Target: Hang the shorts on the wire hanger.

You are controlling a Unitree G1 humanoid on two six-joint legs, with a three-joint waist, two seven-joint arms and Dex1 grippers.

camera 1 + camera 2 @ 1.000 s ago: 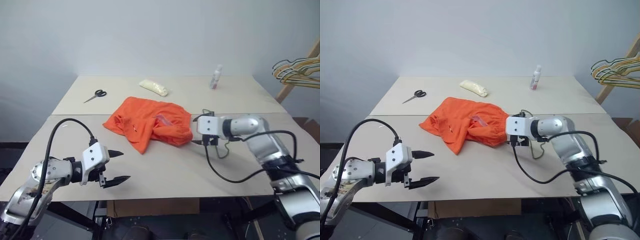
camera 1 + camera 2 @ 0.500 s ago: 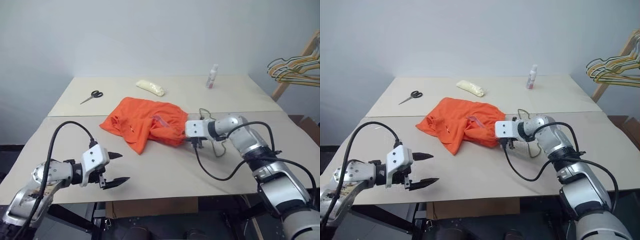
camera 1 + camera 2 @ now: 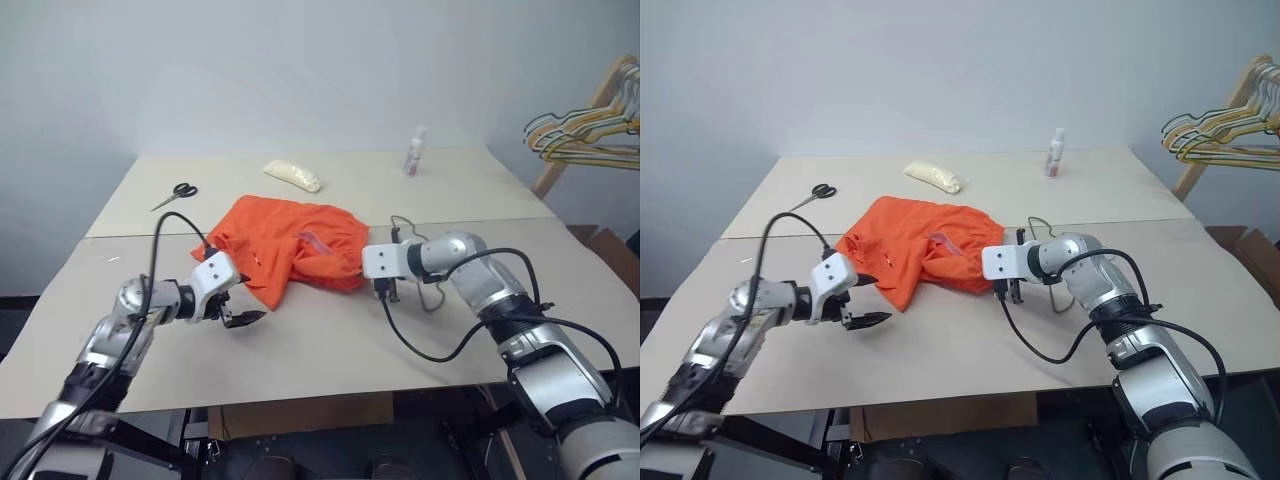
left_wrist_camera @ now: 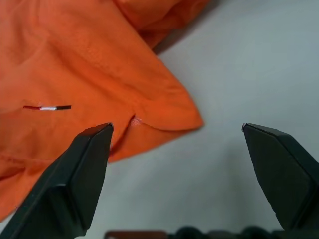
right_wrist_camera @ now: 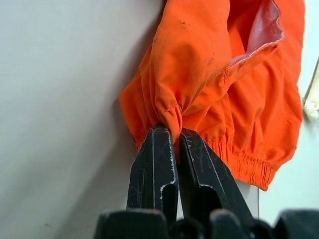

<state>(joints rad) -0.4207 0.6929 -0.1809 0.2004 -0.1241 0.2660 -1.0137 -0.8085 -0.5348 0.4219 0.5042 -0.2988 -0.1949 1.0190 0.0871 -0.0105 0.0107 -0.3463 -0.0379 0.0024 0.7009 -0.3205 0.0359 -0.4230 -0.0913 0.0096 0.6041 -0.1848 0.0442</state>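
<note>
The bright orange shorts (image 3: 285, 245) lie crumpled in the middle of the table. My right gripper (image 5: 169, 133) is shut on a gathered fold at their right edge, near the elastic waistband (image 5: 244, 167). Its white wrist block (image 3: 378, 262) sits against the fabric. My left gripper (image 3: 244, 299) stands open just above the table at the shorts' near left corner (image 4: 169, 112). That corner lies between its two fingers, untouched. A thin wire, apparently the wire hanger (image 3: 396, 220), lies on the table by the shorts, mostly hidden under my right arm.
Scissors (image 3: 175, 192), a cream packet (image 3: 292, 175) and a small white bottle (image 3: 414, 152) lie on the far half of the table (image 3: 330, 350). A bunch of hangers (image 3: 585, 135) hangs on a wooden rack beyond the table's right end.
My right gripper has shut on the fold of the shorts. My left arm has reached forward to the shorts' near corner, still open. The camera has turned slightly right.
</note>
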